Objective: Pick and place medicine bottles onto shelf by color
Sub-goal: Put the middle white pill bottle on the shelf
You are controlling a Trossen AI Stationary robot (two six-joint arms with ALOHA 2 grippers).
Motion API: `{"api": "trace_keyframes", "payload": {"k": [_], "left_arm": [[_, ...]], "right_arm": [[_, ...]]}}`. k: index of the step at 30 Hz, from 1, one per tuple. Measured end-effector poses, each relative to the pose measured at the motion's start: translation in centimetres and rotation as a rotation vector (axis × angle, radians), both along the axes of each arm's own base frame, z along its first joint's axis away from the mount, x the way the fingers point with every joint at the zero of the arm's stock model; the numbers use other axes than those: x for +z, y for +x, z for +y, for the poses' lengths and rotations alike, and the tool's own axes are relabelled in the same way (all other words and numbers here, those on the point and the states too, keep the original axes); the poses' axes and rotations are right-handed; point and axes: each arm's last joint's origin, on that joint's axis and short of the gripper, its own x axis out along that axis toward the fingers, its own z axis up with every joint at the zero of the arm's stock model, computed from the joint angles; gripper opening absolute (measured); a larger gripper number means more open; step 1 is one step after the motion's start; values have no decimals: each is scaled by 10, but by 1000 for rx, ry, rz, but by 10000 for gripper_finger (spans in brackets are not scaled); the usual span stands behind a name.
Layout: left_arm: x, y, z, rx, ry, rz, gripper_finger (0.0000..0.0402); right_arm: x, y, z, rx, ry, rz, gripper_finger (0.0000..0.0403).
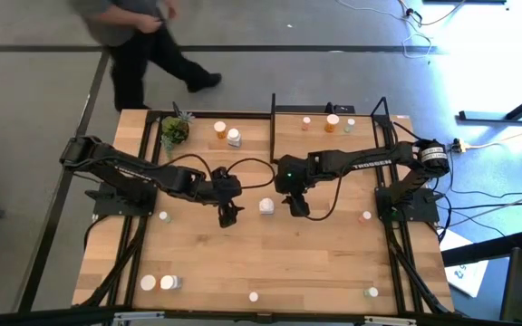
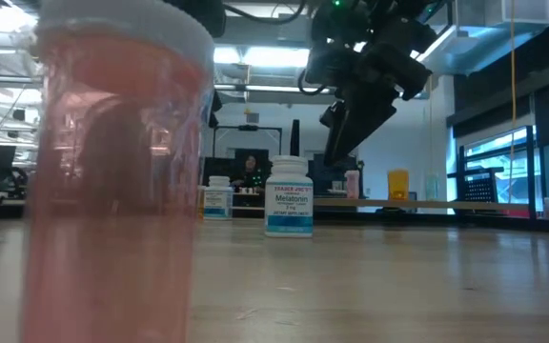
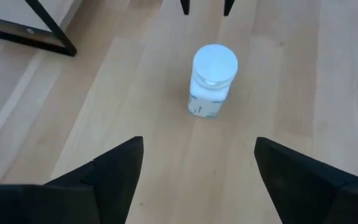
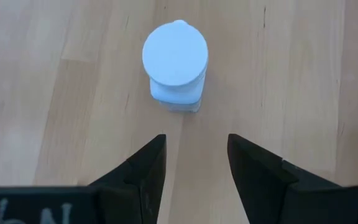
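A white medicine bottle (image 1: 266,206) with a white cap stands upright on its base on the wooden table, mid-table. It also shows in the low view (image 2: 289,195) and in both wrist views (image 3: 211,81) (image 4: 174,65). My left gripper (image 1: 229,215) hangs open just to its left, above the table (image 3: 197,162). My right gripper (image 1: 295,206) hangs open just to its right, tilted down toward it (image 4: 197,155) (image 2: 351,124). Neither touches the bottle. The shelf (image 1: 374,129) at the far right carries three small bottles (image 1: 332,122).
A potted plant (image 1: 175,131) and two bottles (image 1: 227,134) stand at the far left. More bottles stand at the near left (image 1: 158,282), near middle (image 1: 254,296), near right (image 1: 371,292) and sides (image 1: 366,216). A pink bottle (image 2: 112,181) fills the low view's left. A person (image 1: 134,36) walks beyond the table.
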Motion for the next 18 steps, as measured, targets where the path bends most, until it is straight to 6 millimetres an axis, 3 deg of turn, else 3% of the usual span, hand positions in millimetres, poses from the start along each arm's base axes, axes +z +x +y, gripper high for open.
{"api": "trace_keyframes", "payload": {"k": [10,18], "left_arm": [[7,-4,-4,9,-22,-33,303],[6,-4,-3,40,-20,-31,301]], "right_arm": [[8,12,-1,-46,23,-145,172],[8,12,1,-147,143,-113,172]]}}
